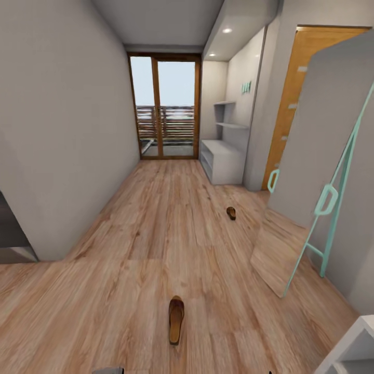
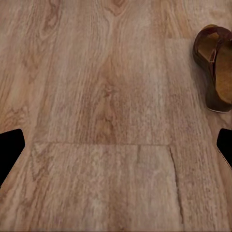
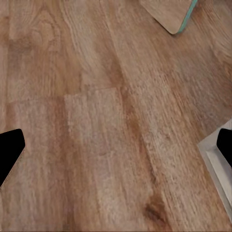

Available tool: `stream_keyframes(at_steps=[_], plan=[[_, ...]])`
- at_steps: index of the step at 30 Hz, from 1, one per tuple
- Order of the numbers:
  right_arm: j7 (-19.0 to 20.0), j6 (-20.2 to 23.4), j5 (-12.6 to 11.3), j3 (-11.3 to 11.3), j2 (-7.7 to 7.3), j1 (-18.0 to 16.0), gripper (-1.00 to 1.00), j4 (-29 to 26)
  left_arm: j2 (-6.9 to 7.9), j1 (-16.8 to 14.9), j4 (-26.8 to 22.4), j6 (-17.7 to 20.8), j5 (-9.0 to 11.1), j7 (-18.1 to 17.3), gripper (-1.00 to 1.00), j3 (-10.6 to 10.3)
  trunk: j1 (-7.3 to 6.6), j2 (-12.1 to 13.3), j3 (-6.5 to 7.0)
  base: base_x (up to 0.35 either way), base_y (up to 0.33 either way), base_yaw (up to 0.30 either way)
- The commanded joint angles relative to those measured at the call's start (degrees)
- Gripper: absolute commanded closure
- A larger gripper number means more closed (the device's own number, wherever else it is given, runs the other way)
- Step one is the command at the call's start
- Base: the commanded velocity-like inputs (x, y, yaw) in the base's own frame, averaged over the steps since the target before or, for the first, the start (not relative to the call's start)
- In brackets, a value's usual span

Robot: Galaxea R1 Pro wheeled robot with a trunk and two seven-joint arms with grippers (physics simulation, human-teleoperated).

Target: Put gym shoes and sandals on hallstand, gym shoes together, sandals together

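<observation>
Corridor floor (image 1: pixel 156 234): light wood planks are running from where I am standing down to a glass balcony door (image 1: pixel 165 106) at the far end.

Near sandal (image 1: pixel 176 319): a brown thong sandal is lying flat on the floor just ahead of me, lengthwise along the corridor; my left wrist camera is catching it (image 2: pixel 216 67) at the edge of its picture, tan insole up, dark strap across.

Far sandal (image 1: pixel 231 213): the second brown sandal is lying on the planks farther down, well apart from the first, between me and the shoe rack.

Shoe rack (image 1: pixel 222 161): the pale grey unit is standing against the right wall near the balcony door, its low counter top bare, with two staggered shelves above; neither sandal is on it.

Mirror (image 1: pixel 317 171): a tall leaning mirror with a mint-green frame is standing on the right, near the far sandal; its lower corner (image 3: pixel 169 14) is showing to my right wrist camera.

My left hand (image 2: pixel 116 145): its dark fingertips (image 2: pixel 9 147) are spread wide apart above bare planks, gripping nothing, the near sandal off to one side.

My right hand (image 3: pixel 116 145): its fingertips (image 3: pixel 9 147) are likewise parted and empty over the floor, beside the edge of a pale grey cabinet (image 3: pixel 217 164).
</observation>
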Motion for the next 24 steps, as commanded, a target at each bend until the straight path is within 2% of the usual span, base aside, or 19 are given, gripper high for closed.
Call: stream_keyframes(at_steps=[1,14,24], plan=[[0.03,-0.18,0.24,-0.15,0.02,-0.04,-1.00,0.05,0.00,-0.03,0.04,-0.18,0.05,0.02,-1.00,0.09,0.02,-0.02,-0.05,0.237,0.000,-0.008],[0.09,-0.18,0.24,-0.15,0.02,-0.04,-1.00,0.04,-0.05,-0.03,0.03,-0.18,0.04,0.02,-1.00,0.05,0.02,-0.02,-0.05,0.103,0.000,-0.002],[0.10,-0.18,0.24,-0.15,0.02,-0.04,-1.00,0.05,0.01,-0.03,0.03,-0.25,0.05,0.02,-1.00,0.02,0.02,-0.02,-0.05,0.223,0.000,0.000]])
